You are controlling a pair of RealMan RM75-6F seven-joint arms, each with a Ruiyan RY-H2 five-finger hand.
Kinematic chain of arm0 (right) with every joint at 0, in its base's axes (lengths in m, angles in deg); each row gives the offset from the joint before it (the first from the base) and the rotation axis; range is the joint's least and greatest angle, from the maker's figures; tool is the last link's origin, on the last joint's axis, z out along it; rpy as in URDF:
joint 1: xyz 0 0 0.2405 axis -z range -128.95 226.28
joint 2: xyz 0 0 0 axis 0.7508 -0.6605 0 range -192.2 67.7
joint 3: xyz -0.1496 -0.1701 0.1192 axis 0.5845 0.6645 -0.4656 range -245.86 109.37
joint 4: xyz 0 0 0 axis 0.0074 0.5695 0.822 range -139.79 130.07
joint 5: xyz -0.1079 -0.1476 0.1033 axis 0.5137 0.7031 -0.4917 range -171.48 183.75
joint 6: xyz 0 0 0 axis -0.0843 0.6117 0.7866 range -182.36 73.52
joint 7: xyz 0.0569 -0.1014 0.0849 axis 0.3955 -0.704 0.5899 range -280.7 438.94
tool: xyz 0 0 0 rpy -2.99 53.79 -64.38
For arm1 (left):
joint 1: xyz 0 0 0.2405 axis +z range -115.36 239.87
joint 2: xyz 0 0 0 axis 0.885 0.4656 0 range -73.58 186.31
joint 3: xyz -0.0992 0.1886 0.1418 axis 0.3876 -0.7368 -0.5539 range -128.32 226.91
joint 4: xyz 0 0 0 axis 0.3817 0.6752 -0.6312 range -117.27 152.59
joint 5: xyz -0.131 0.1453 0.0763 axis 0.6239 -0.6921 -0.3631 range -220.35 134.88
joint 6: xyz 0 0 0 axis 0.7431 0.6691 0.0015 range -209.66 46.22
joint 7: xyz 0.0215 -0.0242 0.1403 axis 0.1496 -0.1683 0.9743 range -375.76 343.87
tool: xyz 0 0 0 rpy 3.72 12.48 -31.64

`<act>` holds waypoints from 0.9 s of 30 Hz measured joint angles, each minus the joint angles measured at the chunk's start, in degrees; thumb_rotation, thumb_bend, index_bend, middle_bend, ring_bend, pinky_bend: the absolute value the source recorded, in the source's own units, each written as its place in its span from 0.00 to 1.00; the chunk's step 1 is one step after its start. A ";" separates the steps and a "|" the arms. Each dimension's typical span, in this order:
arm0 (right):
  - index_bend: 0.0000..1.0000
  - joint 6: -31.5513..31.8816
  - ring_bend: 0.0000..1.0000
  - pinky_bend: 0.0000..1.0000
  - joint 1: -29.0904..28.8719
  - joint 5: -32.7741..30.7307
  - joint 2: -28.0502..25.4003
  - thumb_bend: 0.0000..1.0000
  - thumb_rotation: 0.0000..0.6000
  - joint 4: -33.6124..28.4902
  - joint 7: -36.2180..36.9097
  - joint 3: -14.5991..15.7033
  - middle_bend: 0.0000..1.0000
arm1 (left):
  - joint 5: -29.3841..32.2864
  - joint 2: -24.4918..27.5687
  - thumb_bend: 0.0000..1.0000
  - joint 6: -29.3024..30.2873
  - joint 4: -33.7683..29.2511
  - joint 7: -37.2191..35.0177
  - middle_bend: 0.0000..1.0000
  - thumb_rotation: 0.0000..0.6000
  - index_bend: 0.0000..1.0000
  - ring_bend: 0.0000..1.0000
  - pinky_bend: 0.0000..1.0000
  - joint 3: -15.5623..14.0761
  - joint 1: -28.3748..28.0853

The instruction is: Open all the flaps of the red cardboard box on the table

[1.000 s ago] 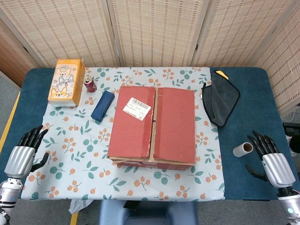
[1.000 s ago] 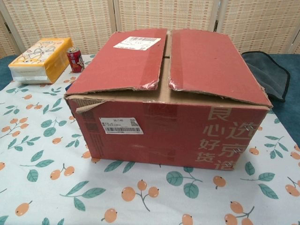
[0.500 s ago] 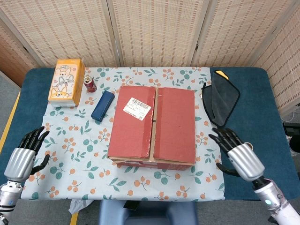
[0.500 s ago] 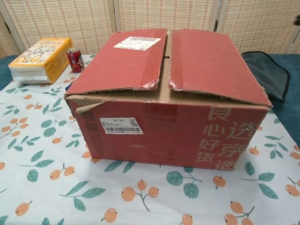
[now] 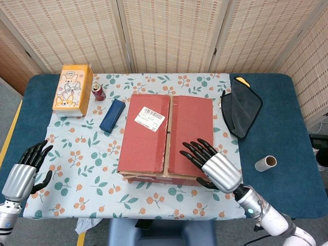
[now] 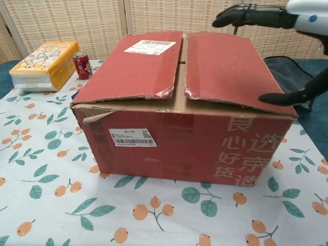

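We saw the red cardboard box (image 5: 166, 137) sitting in the middle of the worktop (image 5: 287, 123), on a cloth with leaves and little oranges (image 5: 77, 159). Its two top flaps lay flat and shut, with a thin gap between them. The left flap (image 5: 146, 132) had a white label (image 5: 150, 119) on it.

Our right hand (image 5: 212, 164) hung over the right flap (image 5: 191, 137), near the front corner of the box. Its dark fingers (image 6: 241, 14) were spread wide and it held nothing. In the chest view the thumb (image 6: 282, 97) pointed at the right edge of that flap, very close to it, but we could not tell if it touched.

Our left hand (image 5: 25, 171) stayed raised at the left side of the worktop, well apart from the box. Its fingers were apart too, and it held nothing.

Left of the box we saw a yellow tissue box (image 5: 73, 89), a red can (image 5: 98, 93), and a blue case (image 5: 112, 116). A dark cloth (image 5: 241, 114) and a small cardboard tube (image 5: 265, 163) lay on the right.
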State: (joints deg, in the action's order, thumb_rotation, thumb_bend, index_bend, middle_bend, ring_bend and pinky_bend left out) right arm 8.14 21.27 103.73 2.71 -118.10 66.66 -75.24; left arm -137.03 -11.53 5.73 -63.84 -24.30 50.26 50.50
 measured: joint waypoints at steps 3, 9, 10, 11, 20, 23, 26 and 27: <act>0.00 -1.48 0.00 0.00 -1.62 -1.35 3.24 0.34 1.00 0.35 -3.08 -0.66 0.00 | -0.17 0.32 0.56 0.12 -0.04 -0.82 0.04 1.00 0.00 0.00 0.13 -0.22 0.09; 0.00 -2.83 0.00 0.00 -3.82 -3.78 8.00 0.34 1.00 1.87 -7.75 -1.47 0.00 | 0.07 1.08 0.56 0.05 0.40 -4.64 0.04 1.00 0.00 0.00 0.13 -0.32 0.13; 0.00 -2.90 0.00 0.00 -4.07 -3.94 8.62 0.34 1.00 2.18 -8.39 -1.52 0.00 | 0.26 1.26 0.56 0.07 0.49 -5.23 0.04 1.00 0.00 0.00 0.13 -0.29 0.20; 0.00 -2.93 0.00 0.00 -4.39 -4.13 9.49 0.34 1.00 2.62 -9.09 -1.61 0.00 | 0.39 1.49 0.56 0.18 0.54 -5.65 0.04 1.00 0.00 0.00 0.13 -0.27 0.30; 0.00 -3.18 0.00 0.00 -7.25 -6.67 15.59 0.34 1.00 6.23 -12.99 -2.91 0.00 | -0.49 2.62 0.56 2.19 0.49 -8.76 0.04 1.00 0.00 0.00 0.12 -0.45 1.03; 0.00 -3.16 0.00 0.00 -8.13 -7.64 17.25 0.34 1.00 7.63 -14.38 -3.44 0.00 | -0.75 2.91 0.56 2.79 0.64 -9.85 0.04 1.00 0.00 0.00 0.12 -0.47 1.25; 0.00 -2.92 0.00 0.00 -8.83 -8.46 18.44 0.34 1.00 8.86 -15.74 -3.91 0.00 | -0.83 3.12 0.56 3.25 0.88 -10.87 0.04 1.00 0.00 0.00 0.12 -0.45 1.43; 0.00 -2.80 0.00 0.00 -9.03 -8.64 18.78 0.34 1.00 9.22 -15.99 -4.04 0.00 | -0.87 3.18 0.56 3.39 0.98 -11.22 0.04 1.00 0.00 0.00 0.12 -0.44 1.49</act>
State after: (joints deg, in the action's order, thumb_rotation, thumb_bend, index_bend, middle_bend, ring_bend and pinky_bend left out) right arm 5.34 12.24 95.09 21.49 -108.88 50.67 -79.27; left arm -137.89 -8.35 9.11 -62.86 -35.52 49.81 51.99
